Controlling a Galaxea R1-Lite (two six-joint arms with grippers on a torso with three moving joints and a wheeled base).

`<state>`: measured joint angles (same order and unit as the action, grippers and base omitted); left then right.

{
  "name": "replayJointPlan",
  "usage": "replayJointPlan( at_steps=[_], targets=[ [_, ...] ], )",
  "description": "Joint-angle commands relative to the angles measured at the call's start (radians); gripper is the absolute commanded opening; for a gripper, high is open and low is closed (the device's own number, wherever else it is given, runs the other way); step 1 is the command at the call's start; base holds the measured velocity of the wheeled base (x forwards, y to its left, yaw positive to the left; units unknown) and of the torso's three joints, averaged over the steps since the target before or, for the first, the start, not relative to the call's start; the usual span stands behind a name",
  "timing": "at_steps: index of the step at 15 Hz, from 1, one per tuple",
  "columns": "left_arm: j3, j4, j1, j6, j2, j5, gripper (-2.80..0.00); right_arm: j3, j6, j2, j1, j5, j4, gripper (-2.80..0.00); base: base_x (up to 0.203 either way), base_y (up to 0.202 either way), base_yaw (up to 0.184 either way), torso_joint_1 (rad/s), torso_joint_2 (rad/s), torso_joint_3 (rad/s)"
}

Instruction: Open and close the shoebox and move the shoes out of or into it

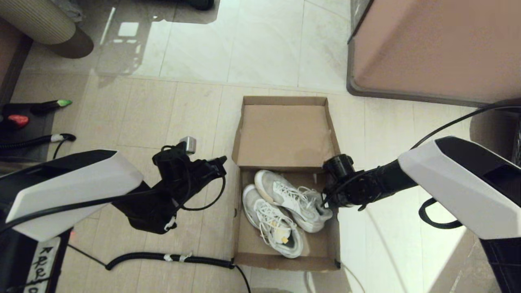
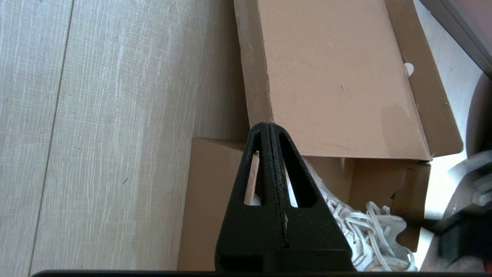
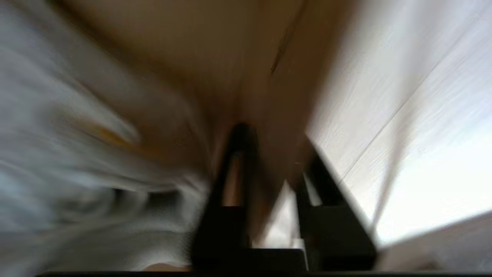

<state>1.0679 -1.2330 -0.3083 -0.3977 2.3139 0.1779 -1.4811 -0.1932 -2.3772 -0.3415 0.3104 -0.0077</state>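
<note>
A: Where does the shoebox sit, and how does it run?

B: On the pale floor, between the two arms. Its long axis runs away from the robot, with the hinged lid thrown back at the far end, inner side up, towards the pinkish-brown cabinet.

A: What does it look like?

B: Plain brown cardboard, with dark tape at a near corner.

A: And the shoes?

B: Both lie inside the tray, side by side, touching. They are white and light grey with white laces. Their length is slanted across the box, toes towards the far left, heels towards the near right. A tan tag shows on the nearer one.

A: The right gripper?

B: At the box's right wall, by the heel of the farther shoe. In the wrist view its fingers stand a little apart, astride the cardboard wall as far as the blur allows.

A: The left gripper?

B: Just outside the box's left wall, fingers pressed together, holding nothing.
</note>
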Motion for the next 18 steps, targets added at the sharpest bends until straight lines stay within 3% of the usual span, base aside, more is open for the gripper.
replayJointPlan(
  at_steps=[1,9,14,18],
  targets=[
    [-0.008,-0.008,0.0,-0.003,-0.007,-0.001,-2.8,-0.005,-0.004,0.01,-0.002,0.004,-0.015,0.0,0.0,0.0,0.0,0.0,0.0,0.0],
    [-0.095,-0.016,0.0,-0.004,-0.072,-0.033,-2.8,0.075,-0.031,0.115,-0.018,0.004,-0.018,0.0,0.0,0.0,0.0,0.0,0.0,0.0],
    [-0.244,-0.078,0.011,-0.004,-0.141,-0.035,-2.8,0.183,-0.032,0.236,-0.044,0.006,-0.022,0.0,0.0,0.0,0.0,0.0,0.0,0.0],
    [-0.386,-0.13,0.018,-0.008,-0.221,-0.085,-2.8,0.301,-0.06,0.349,-0.087,0.007,-0.048,0.0,0.0,0.0,0.0,0.0,0.0,0.0]
  ],
)
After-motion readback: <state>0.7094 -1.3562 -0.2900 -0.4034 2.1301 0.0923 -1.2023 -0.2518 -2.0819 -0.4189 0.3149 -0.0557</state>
